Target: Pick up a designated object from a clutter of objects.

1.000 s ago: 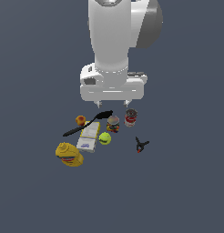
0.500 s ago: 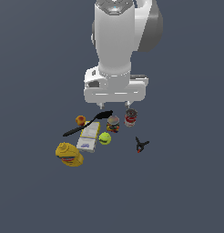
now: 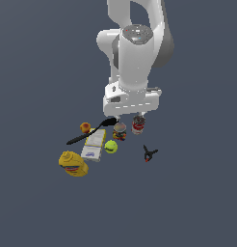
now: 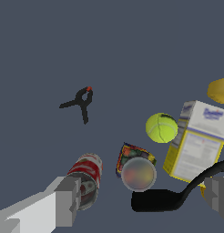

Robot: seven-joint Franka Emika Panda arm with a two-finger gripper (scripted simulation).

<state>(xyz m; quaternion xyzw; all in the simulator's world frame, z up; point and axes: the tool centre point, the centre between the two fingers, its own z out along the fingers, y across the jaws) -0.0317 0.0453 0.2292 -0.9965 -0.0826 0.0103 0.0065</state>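
- The jaws (image 4: 139, 200) hang spread wide and hold nothing, with one grey finger (image 4: 68, 202) touching or just beside the red-and-white can (image 4: 86, 175) and the other finger (image 4: 218, 193) far across the group, past the black spatula (image 4: 177, 195). I judge the opening is not yet centred on the target.
- The red-and-white can is the landmark. It stands upright on the dark surface (image 4: 63, 45), at the edge of the clutter nearest the clamp. That leaves one flank of it free, which looks good for a finger.
- Just beside the red-and-white can stands the multicoloured can (image 4: 135, 166), the lookalike. With the spread this wide, both cans sit between the fingers, so a grab here could take the wrong one or both.
- Beyond the lookalike, away from the red-and-white can, the spatula's dark blade lies low, and the yellow-green ball (image 4: 161, 128) rests against the white box (image 4: 196, 141).
- Further from the can again, the yellow mustard bottle (image 3: 73, 164) lies on its side at the group's outer end, and the orange fruit (image 3: 85, 127) sits by the spatula handle.
- The black clamp (image 4: 81, 102) lies alone, well apart from the can on its open side.
- Against the earlier exterior frames, the white arm (image 3: 137, 58) has dropped lower and swung toward the exterior view's right, so the hand is now close over the two cans. The clutter itself has not shifted.
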